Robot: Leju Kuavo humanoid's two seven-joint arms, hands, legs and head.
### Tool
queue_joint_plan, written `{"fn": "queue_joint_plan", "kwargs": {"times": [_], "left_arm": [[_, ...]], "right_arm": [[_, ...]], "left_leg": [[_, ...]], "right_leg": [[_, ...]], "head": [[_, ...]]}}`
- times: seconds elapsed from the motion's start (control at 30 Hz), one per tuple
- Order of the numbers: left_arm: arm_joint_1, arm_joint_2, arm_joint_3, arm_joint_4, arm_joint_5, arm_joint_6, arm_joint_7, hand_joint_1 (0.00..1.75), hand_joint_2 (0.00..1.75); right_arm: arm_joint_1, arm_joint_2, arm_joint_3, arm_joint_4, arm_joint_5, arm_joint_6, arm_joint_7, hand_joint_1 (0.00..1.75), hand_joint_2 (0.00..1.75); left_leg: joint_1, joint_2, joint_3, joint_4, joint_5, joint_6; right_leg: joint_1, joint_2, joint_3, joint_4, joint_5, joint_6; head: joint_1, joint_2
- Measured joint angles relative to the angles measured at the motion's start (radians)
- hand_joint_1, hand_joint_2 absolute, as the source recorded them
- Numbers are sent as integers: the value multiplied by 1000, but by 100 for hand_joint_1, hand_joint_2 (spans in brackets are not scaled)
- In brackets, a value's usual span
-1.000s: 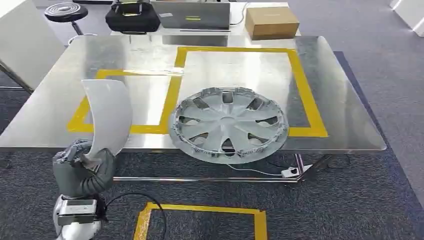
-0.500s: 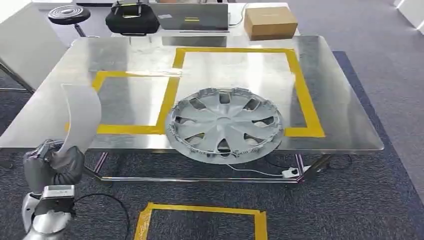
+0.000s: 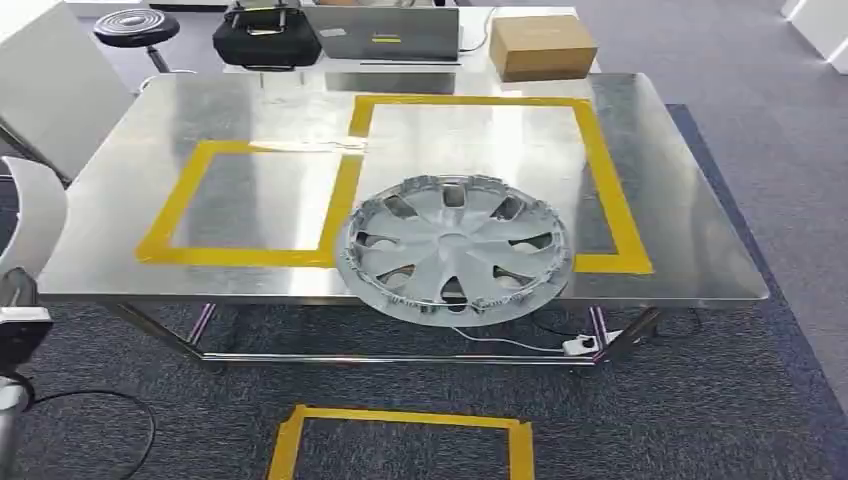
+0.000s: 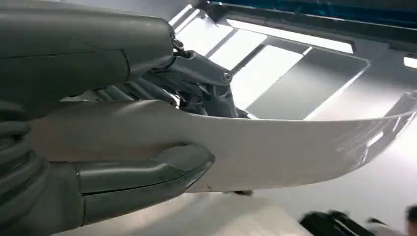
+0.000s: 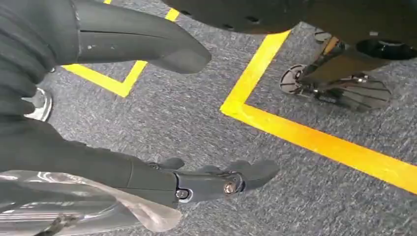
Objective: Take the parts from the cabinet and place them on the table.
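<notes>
A white curved panel (image 3: 32, 214) stands at the far left of the head view, beside the table's left front corner. My left hand (image 3: 14, 290) holds its lower end. In the left wrist view the thumb (image 4: 147, 173) and the fingers clamp the white panel (image 4: 295, 147) between them. A silver hubcap (image 3: 456, 250) lies on the steel table (image 3: 250, 110), on the front line of the larger yellow taped rectangle (image 3: 600, 160), and overhangs the table's front edge. My right hand (image 5: 98, 162) hangs over the grey carpet with its fingers apart and holds nothing.
A smaller yellow taped rectangle (image 3: 190, 185) marks the table's left half. Behind the table are a cardboard box (image 3: 543, 45), a laptop (image 3: 385, 32), a black bag (image 3: 265, 38) and a stool (image 3: 133, 25). A white board (image 3: 50, 90) leans at the left. Yellow tape (image 3: 400, 420) marks the carpet.
My left arm has swung the white panel leftward, from in front of the table's left half to the picture's left edge. The hubcap has stayed in place.
</notes>
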Motion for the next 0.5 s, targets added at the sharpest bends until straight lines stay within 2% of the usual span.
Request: {"fn": "queue_joint_plan", "kwargs": {"times": [0.03, 0.07, 0.13, 0.17, 0.2, 0.23, 0.27, 0.3, 0.33, 0.37, 0.4, 0.47, 0.5], "left_arm": [[-25, 12, 11, 34, -19, 13, -1, 175, 175], [-55, 27, 18, 76, -35, 26, -2, 175, 175], [-88, 49, 28, 144, -52, 29, -3, 175, 175], [-98, 57, 30, 164, -53, 31, -3, 175, 175], [-107, 62, 33, 186, -61, 32, -3, 175, 175], [-117, 64, 35, 206, -69, 36, -3, 175, 175], [-127, 69, 35, 224, -82, 39, 0, 175, 175], [-141, 73, 35, 243, -99, 40, 1, 175, 175], [-160, 76, 34, 260, -113, 40, 1, 175, 175], [-180, 75, 31, 280, -130, 41, 1, 175, 175], [-201, 74, 22, 296, -146, 41, 3, 175, 175], [-240, 58, -7, 325, -192, 43, 19, 175, 175], [-259, 51, -30, 335, -218, 45, 34, 175, 175]], "right_arm": [[1, 0, 1, 0, 5, 1, 0, 0, 175], [1, -1, 4, 0, 8, 3, 0, 0, 175], [-2, -2, 7, 0, 10, 3, 0, 0, 175], [-1, -1, 8, 0, 10, 3, 0, 0, 175], [1, -1, 10, 0, 12, 5, 0, 0, 175], [2, -1, 12, 0, 13, 6, 0, 0, 175], [2, -2, 15, 0, 14, 6, 1, 0, 175], [0, -2, 18, 0, 14, 6, 1, 0, 175], [-1, -2, 19, 0, 15, 6, 2, 0, 175], [-3, -5, 21, 0, 16, 6, 2, 0, 175], [-7, -5, 23, 0, 19, 7, 2, 0, 175], [-6, -5, 24, 0, 24, 10, 3, 0, 175], [-7, -5, 25, 0, 25, 12, 3, 0, 175]], "left_leg": [[4, 3, 2, -5, 4, 7], [4, 2, 0, -4, 5, 13], [2, 3, -2, -4, 5, 16], [0, 4, -2, -4, 4, 17], [-1, 4, -1, -3, 3, 17], [-3, 3, 0, -3, 3, 18], [-4, 3, 1, -3, 2, 18], [-4, 2, 2, -2, 1, 17], [-4, 1, 3, -1, -1, 15], [-11, 0, -1, 4, -3, 10], [-9, -3, -6, 6, -2, 7], [-5, -3, -8, 2, 4, -4], [-6, -5, -7, 2, 3, -9]], "right_leg": [[-1, 1, -15, 18, -16, 5], [-1, 1, -40, 69, -49, 7], [-1, 1, -123, 241, -123, 8], [-1, 1, -160, 311, -142, 9], [-1, 1, -174, 328, -133, 7], [0, 1, -161, 296, -100, 4], [2, 1, -132, 226, -55, 0], [3, 1, -88, 129, -4, -8], [6, 1, -50, 45, 29, -16], [10, 0, -38, 18, 14, -21], [9, -1, -27, 8, 13, -21], [13, 0, -29, 9, 15, -24], [8, -1, -27, 2, 19, -31]], "head": [[1, 0], [5, 0], [7, 0], [7, 0], [7, 0], [7, 0], [7, 0], [8, 0], [8, 0], [6, 0], [5, 0], [7, 0], [6, 0]]}}
